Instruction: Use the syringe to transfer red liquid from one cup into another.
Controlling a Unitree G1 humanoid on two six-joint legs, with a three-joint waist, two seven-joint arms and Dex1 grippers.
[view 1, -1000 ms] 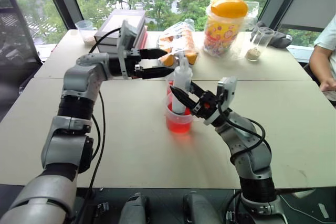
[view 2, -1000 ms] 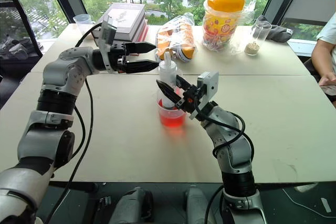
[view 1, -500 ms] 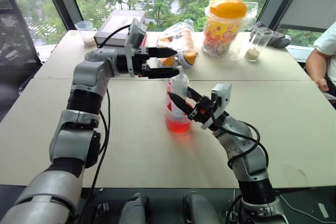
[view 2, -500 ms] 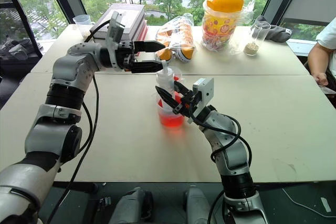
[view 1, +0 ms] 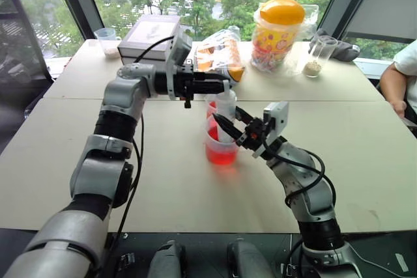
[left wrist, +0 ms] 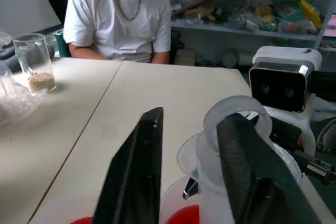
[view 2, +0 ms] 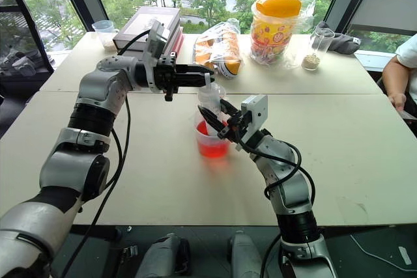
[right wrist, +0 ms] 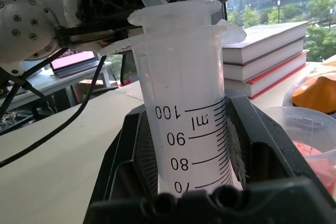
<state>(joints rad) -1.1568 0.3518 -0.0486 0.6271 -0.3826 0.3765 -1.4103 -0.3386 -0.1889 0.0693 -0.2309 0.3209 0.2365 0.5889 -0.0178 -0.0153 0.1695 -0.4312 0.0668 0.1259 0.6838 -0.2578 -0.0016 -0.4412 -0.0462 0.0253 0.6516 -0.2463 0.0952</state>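
One syringe [view 2: 210,99]. Two cups with red liquid: one wide cup [view 2: 212,142], one narrow cup [view 1: 212,105]. Two stacked books [view 1: 148,32]. One snack bag [view 1: 220,51]. One big jar with an orange lid [view 1: 279,25]. Two clear cups with some grains: [view 1: 106,40] and [view 1: 318,55]. One person [view 1: 401,73].

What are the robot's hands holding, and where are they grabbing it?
The right gripper clamps the syringe around its clear barrel, upright over the red cup. The left gripper is at the plunger top; a firm grip there cannot be told.
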